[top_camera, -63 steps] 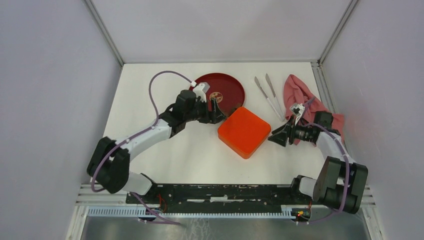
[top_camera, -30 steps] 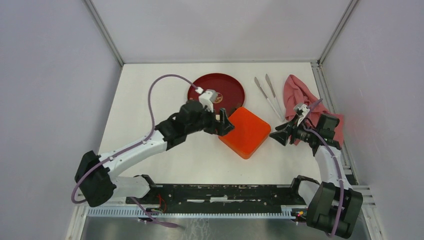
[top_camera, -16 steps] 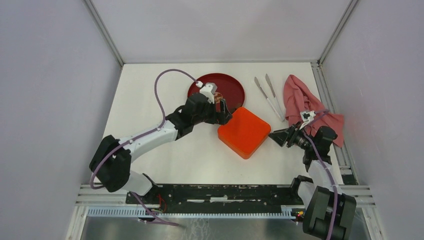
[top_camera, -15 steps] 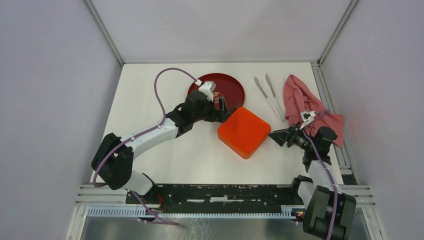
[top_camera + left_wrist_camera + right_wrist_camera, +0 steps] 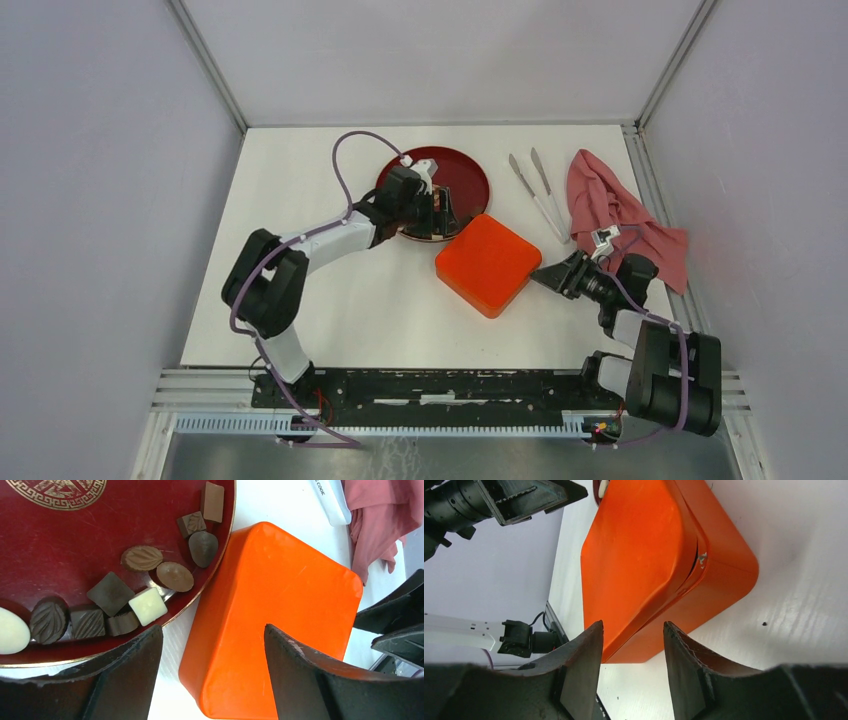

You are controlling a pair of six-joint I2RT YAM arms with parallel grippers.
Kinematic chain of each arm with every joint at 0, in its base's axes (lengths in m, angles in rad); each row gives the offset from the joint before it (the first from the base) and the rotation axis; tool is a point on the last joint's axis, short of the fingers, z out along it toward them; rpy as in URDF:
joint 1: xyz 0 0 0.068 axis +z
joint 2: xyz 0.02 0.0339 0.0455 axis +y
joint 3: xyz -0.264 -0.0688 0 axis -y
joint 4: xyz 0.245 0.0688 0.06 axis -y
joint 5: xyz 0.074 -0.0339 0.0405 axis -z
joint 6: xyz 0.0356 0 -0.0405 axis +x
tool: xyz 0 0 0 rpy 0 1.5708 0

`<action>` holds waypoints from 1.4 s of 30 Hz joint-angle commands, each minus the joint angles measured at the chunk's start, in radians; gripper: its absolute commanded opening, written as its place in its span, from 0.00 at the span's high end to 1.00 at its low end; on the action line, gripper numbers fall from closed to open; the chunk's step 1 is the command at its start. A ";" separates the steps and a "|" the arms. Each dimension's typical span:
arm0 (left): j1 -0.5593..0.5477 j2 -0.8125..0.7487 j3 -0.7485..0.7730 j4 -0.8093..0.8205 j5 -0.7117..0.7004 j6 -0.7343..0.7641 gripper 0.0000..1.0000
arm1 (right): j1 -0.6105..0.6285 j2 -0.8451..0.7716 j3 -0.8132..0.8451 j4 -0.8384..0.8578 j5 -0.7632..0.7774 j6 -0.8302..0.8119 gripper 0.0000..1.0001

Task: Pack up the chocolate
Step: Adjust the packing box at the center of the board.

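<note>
The chocolate (image 5: 142,558), several small brown and cream-white pieces, lies along the near rim of the red plate (image 5: 75,535). An orange box (image 5: 280,605) sits right beside the plate, its lid on but slightly lifted along one side in the right wrist view (image 5: 644,555). My left gripper (image 5: 213,632) hovers open over the gap between plate and box, holding nothing; from above it covers the plate's (image 5: 470,175) near edge. My right gripper (image 5: 631,625) is open just off the box's (image 5: 488,263) right corner, apart from it.
A pair of metal tongs (image 5: 535,190) lies on the white table right of the plate. A crumpled pink cloth (image 5: 610,205) sits at the far right, behind my right arm. Grey walls enclose the table on three sides.
My left gripper has come down over the plate's near rim, beside the box's left corner, its jaws narrowing a little. My right gripper dropped slightly toward the box's right corner.
</note>
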State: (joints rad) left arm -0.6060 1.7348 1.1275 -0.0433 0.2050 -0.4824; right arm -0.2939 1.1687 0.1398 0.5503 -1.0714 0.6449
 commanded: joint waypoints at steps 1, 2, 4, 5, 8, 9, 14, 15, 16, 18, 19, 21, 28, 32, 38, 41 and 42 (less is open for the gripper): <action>0.000 0.045 0.096 -0.062 0.051 0.038 0.22 | 0.031 0.050 0.042 0.068 0.005 0.017 0.47; 0.001 0.059 0.111 -0.076 0.055 0.039 0.23 | 0.032 0.058 0.045 0.065 0.007 0.019 0.47; 0.001 0.082 0.132 -0.097 0.051 0.036 0.24 | 0.041 0.075 0.050 0.066 0.004 0.023 0.48; 0.002 0.090 0.141 -0.107 0.049 0.035 0.24 | 0.045 0.083 0.053 0.070 0.003 0.027 0.49; 0.001 0.111 0.162 -0.138 0.045 0.033 0.23 | 0.058 0.114 0.059 0.102 -0.006 0.058 0.50; 0.001 0.119 0.169 -0.146 0.049 0.033 0.23 | 0.061 0.123 0.059 0.120 -0.011 0.077 0.50; -0.003 0.136 0.180 -0.173 0.055 0.032 0.24 | 0.068 0.132 0.053 0.135 -0.012 0.107 0.50; -0.004 0.139 0.181 -0.177 0.055 0.031 0.24 | 0.070 0.135 0.053 0.147 -0.017 0.117 0.50; -0.006 0.142 0.183 -0.183 0.056 0.033 0.24 | 0.072 0.138 0.052 0.156 -0.020 0.128 0.50; -0.008 0.152 0.191 -0.199 0.054 0.034 0.25 | 0.075 0.142 0.051 0.173 -0.024 0.149 0.50; -0.009 0.158 0.199 -0.208 0.053 0.034 0.25 | 0.077 0.146 0.051 0.176 -0.027 0.156 0.50; -0.014 0.169 0.211 -0.220 0.050 0.036 0.26 | 0.079 0.153 0.051 0.175 -0.027 0.167 0.50; -0.027 0.197 0.249 -0.278 0.012 0.033 0.30 | 0.079 0.176 0.060 0.177 -0.027 0.226 0.50; -0.048 0.189 0.235 -0.285 0.009 0.030 0.32 | 0.079 0.174 0.061 0.180 -0.028 0.230 0.51; -0.067 0.143 0.164 -0.240 0.045 0.004 0.39 | 0.083 0.168 0.064 0.188 -0.041 0.239 0.51; -0.074 0.114 0.120 -0.214 0.066 -0.016 0.42 | 0.089 0.158 0.066 0.188 -0.045 0.239 0.52; -0.077 0.102 0.105 -0.203 0.072 -0.021 0.44 | 0.090 0.153 0.064 0.187 -0.044 0.239 0.52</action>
State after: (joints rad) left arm -0.6720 1.9011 1.2907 -0.2722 0.2489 -0.4805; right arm -0.2184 1.3418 0.1680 0.6830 -1.0801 0.8642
